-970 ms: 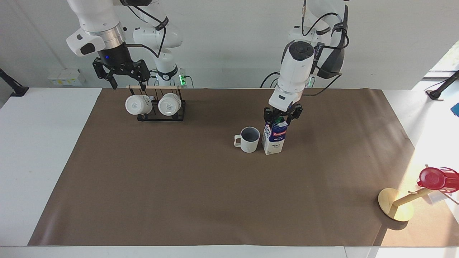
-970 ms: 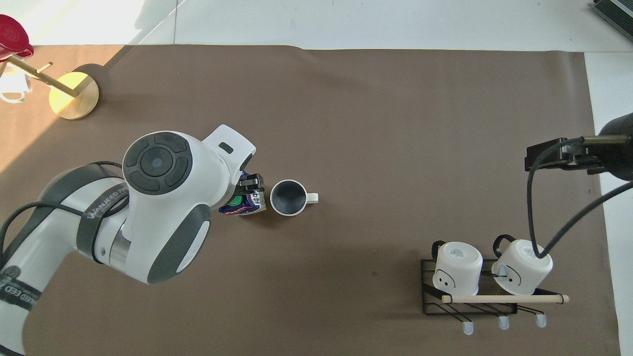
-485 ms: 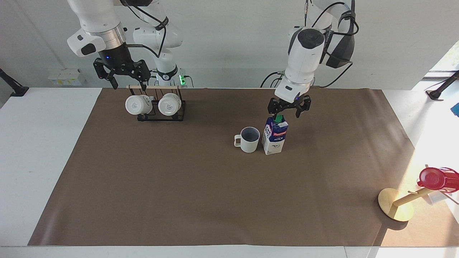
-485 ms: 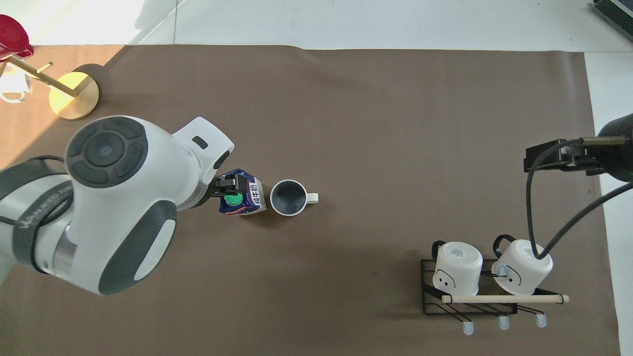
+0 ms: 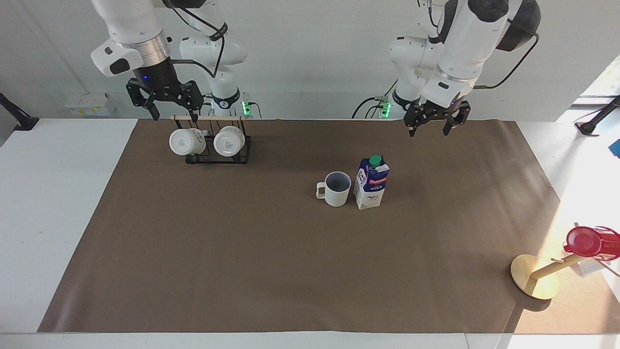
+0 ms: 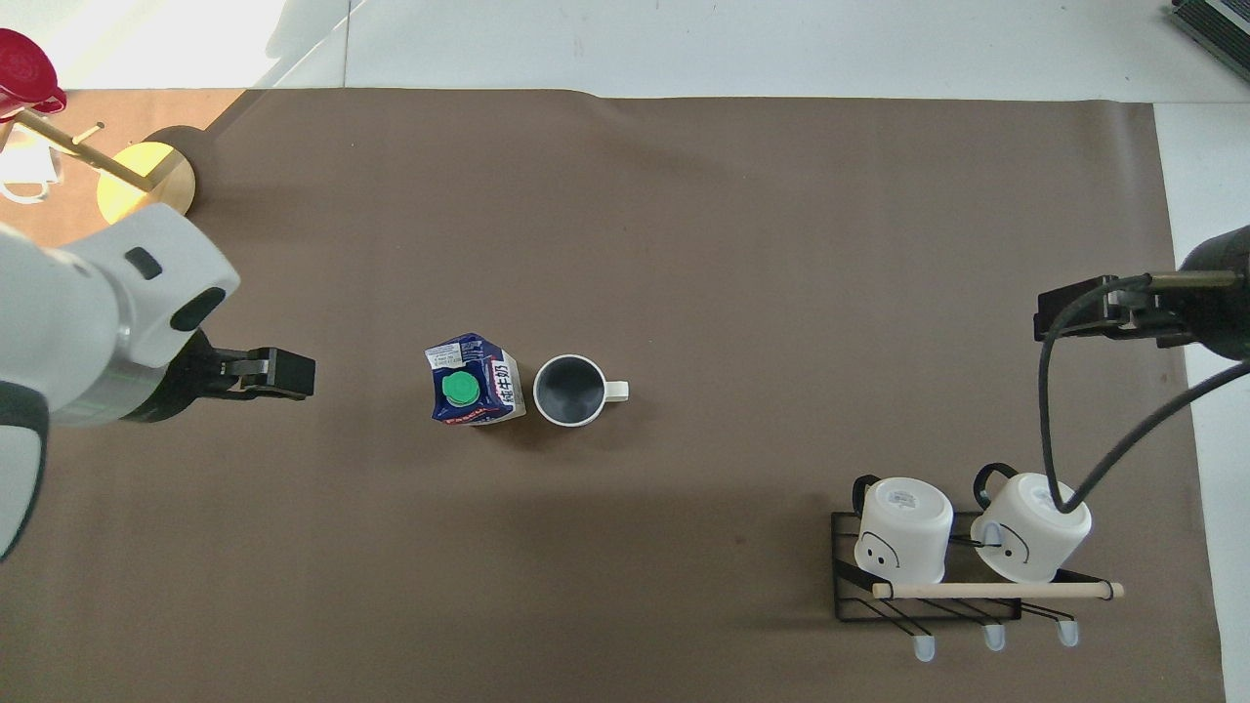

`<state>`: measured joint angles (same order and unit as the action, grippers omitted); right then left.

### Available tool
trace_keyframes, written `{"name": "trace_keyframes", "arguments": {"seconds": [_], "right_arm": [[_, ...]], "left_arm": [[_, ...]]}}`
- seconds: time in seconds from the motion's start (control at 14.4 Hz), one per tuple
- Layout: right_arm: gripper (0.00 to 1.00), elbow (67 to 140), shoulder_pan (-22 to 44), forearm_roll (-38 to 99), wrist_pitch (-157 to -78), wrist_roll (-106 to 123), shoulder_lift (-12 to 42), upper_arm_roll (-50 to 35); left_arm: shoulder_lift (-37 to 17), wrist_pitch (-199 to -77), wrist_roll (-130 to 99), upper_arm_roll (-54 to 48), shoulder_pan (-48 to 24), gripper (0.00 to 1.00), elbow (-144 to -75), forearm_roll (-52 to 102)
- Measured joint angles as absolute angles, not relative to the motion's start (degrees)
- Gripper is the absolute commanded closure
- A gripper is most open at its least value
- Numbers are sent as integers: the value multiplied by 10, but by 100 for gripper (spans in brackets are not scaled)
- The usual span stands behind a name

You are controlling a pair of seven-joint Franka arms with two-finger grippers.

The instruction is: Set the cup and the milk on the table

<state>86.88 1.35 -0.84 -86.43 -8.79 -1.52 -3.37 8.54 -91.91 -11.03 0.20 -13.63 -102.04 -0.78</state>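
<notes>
Here the left gripper (image 5: 434, 125) is seen raised over the brown sheet (image 5: 242, 252), jaws spread wide and empty. The right gripper (image 5: 169, 107) is held high to one side of the mug rack (image 5: 218, 150), likewise spread and empty. The milk (image 5: 371, 182) stands upright on the table (image 5: 58, 194), just beside the cup (image 5: 336, 188), which lies toward the right arm's end. The carton's green cap (image 6: 460, 389) is shown fully from overhead. A pale wall is seen in the facing view only.

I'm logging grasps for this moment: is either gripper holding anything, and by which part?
Nothing is held. The left gripper and the right gripper are both open and empty; the milk and the cup stand free on the table.
</notes>
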Motion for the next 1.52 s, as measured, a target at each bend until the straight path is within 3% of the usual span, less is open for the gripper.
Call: {"name": "trace_keyframes", "arguments": {"seconds": [0.35,1.52], "right_arm": [[0,869,13,-8,-864,-88,-15,-34],[0,869,13,-8,-864,-88,-16,-34]], "left_arm": [[106,-864,-58,4,-79,0,-1001,-8],[106,-871,-56,-2,-78,0,-997,15]]}}
